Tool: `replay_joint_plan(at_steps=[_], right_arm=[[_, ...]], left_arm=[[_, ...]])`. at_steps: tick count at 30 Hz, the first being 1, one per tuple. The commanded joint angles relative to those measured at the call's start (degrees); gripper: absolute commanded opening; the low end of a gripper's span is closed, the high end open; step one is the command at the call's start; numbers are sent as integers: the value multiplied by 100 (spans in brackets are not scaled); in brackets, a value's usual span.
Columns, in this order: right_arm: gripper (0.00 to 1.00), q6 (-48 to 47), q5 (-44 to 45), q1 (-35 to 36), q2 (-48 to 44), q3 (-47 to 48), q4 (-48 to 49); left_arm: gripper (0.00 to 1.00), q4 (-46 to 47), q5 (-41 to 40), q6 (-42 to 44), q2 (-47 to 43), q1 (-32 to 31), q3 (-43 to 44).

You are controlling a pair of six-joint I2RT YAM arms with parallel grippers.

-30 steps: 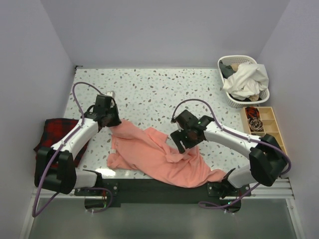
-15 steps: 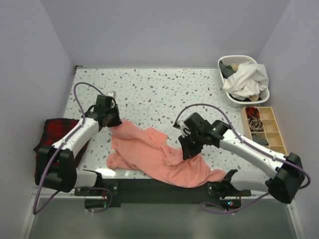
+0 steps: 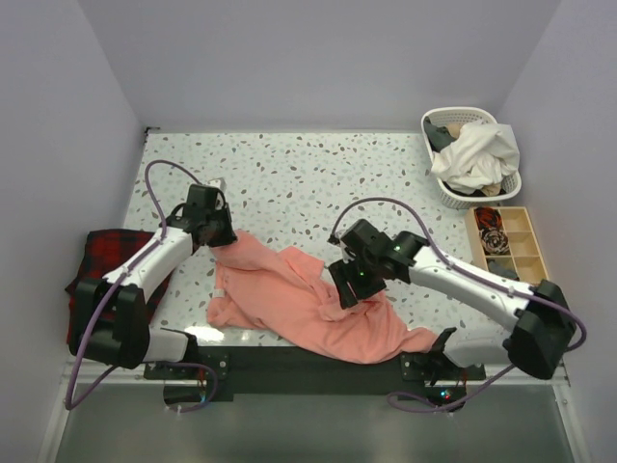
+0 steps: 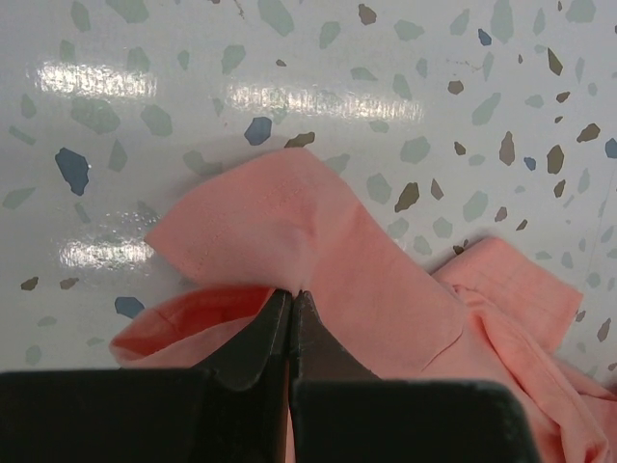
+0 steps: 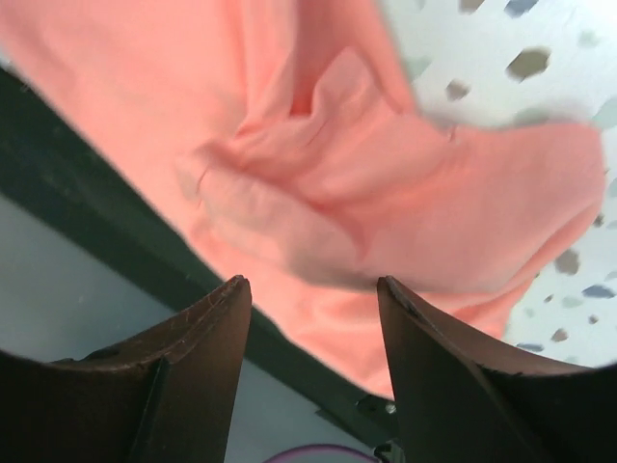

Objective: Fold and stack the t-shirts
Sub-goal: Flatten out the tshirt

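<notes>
Salmon-pink t-shirt (image 3: pixel 308 307) lies crumpled along the near edge of the speckled table (image 3: pixel 289 164) in the overhead view, its lower hem spilling over the black front rail (image 3: pixel 289 368). The far half of the table is bare. The left gripper (image 3: pixel 214 236) sits at the shirt's upper-left corner and the right gripper (image 3: pixel 349 289) over its middle. A red-and-black plaid cloth (image 3: pixel 106 253) hangs off the left edge. A white basket (image 3: pixel 445 196) of clothes and a wooden tray (image 3: pixel 528 253) stand at the right.

Left wrist view: the left gripper (image 4: pixel 291 297) is pinched closed on a fold of the t-shirt (image 4: pixel 366 280), with bare table (image 4: pixel 289 58) beyond.

Right wrist view: the right gripper (image 5: pixel 310 282) has its jaws apart, holding nothing, above bunched t-shirt (image 5: pixel 386 193) draped over the rail (image 5: pixel 87 183).
</notes>
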Motion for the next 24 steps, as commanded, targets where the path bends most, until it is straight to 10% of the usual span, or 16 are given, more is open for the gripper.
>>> replay_joint_plan(at_steps=[1,8,15,20,24], right_arm=[[60,-97,697,-10,841,568,687],[45,-151,-76,33,1398,149,652],[0,332,-866,516,405,-618,151],[11,833,-1158,1097,-263,-435,-7],[46,764,-623,1088,-414,162,-305]], left_arm=[[0,275,152,-87,-24,21,-3],[0,231,143,-61,-94,13,-55],[0,283,152,-43,-15,21,-82],[0,336,187,-52,73,21,-82],[0,354,257,-52,91,21,-82]])
